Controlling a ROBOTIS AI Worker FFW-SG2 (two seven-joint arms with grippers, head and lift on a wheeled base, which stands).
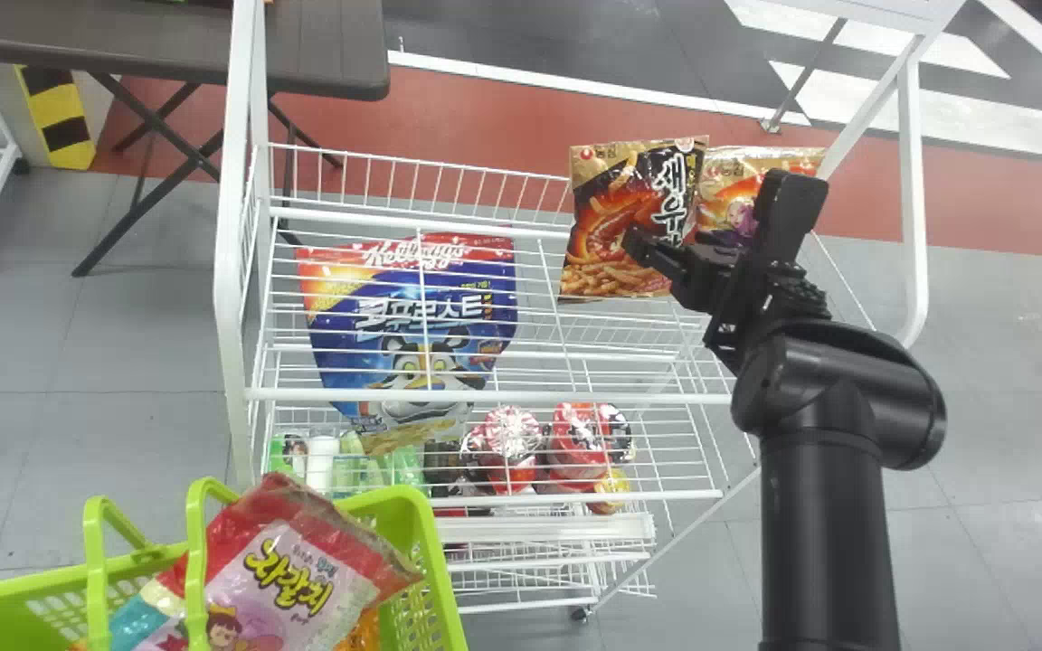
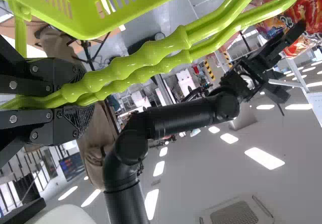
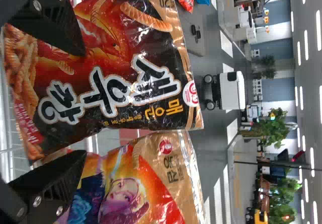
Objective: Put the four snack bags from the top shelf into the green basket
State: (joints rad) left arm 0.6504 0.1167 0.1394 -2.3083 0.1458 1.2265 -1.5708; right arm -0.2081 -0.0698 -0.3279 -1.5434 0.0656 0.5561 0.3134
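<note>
The head view's bottom edge crops the green basket (image 1: 437, 565) and pink bag (image 1: 304, 551).

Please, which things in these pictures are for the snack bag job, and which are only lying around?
For the job:
- green basket
- pink-and-red snack bag in it
- dark snack bag and lighter snack bag, on the rack
- left gripper, on the basket handles
- right gripper, at the dark bag

Lying around:
- blue pouch, seemingly lower
- round red packs
- brown table
</note>
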